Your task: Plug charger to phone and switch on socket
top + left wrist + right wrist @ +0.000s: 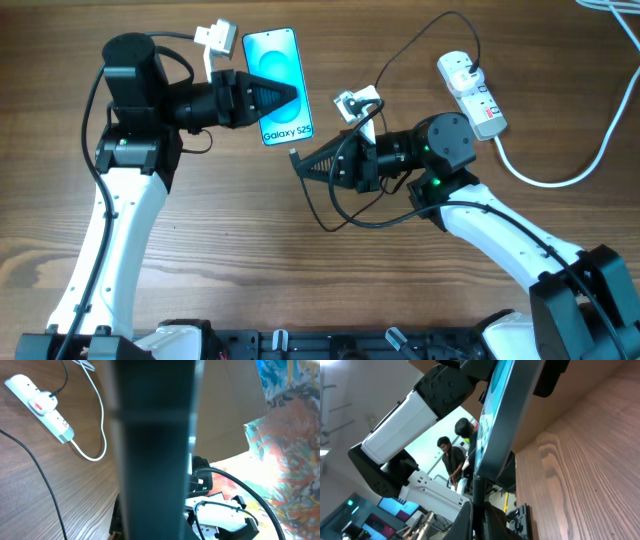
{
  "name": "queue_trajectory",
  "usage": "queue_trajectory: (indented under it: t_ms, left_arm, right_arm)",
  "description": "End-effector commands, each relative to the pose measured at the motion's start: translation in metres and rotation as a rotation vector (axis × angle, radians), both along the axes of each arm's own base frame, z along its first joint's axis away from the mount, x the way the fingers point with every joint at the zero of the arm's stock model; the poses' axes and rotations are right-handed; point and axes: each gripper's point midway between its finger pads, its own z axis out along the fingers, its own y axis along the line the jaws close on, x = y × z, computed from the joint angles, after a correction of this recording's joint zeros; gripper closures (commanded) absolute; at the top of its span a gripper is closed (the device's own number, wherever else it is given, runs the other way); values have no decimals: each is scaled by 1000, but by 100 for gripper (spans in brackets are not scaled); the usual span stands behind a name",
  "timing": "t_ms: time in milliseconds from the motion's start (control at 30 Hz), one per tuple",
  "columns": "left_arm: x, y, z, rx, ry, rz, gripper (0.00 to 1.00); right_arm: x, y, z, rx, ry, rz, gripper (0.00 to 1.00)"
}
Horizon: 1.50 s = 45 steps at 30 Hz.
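The right gripper (pixel 299 163) is clamped on the plug body of the long thin black charger cable (pixel 365 227), which sits at the near edge of the flat teal-screened smartphone (pixel 275 55). Whether the tip is seated is hard to tell. The left gripper (pixel 290 95) is closed on that smartphone from its left. At the far right lies the white oblong power strip (pixel 472 95) with red switches.

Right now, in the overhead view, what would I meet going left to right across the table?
Left wrist camera → phone → right wrist camera → socket → white cord.
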Motion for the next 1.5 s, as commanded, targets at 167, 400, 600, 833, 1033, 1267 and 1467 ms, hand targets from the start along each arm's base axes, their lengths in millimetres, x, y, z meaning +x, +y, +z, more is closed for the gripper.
queue_trajectory:
  t_ms: [167, 400, 600, 833, 1033, 1267, 1467]
  left_arm:
    - [-1, -1, 4, 1, -19, 5, 96]
    - [-1, -1, 4, 1, -18, 4, 96]
    - [-1, -1, 4, 1, -18, 4, 96]
    - [-1, -1, 4, 1, -19, 3, 96]
    - [-1, -1, 4, 2, -24, 3, 96]
    - [-1, -1, 4, 10, -68, 0, 96]
    - [-1, -1, 4, 10, -71, 0, 96]
  right_arm:
    - [8, 1, 11, 29, -4, -59, 96]
    - [10, 2, 12, 29, 16, -68, 96]
    - [12, 2, 12, 31, 21, -75, 96]
    - [14, 2, 12, 30, 58, -87, 96]
    - [15, 2, 13, 28, 79, -90, 96]
    - [16, 2, 14, 29, 100, -95, 96]
    - [16, 2, 14, 29, 105, -94, 96]
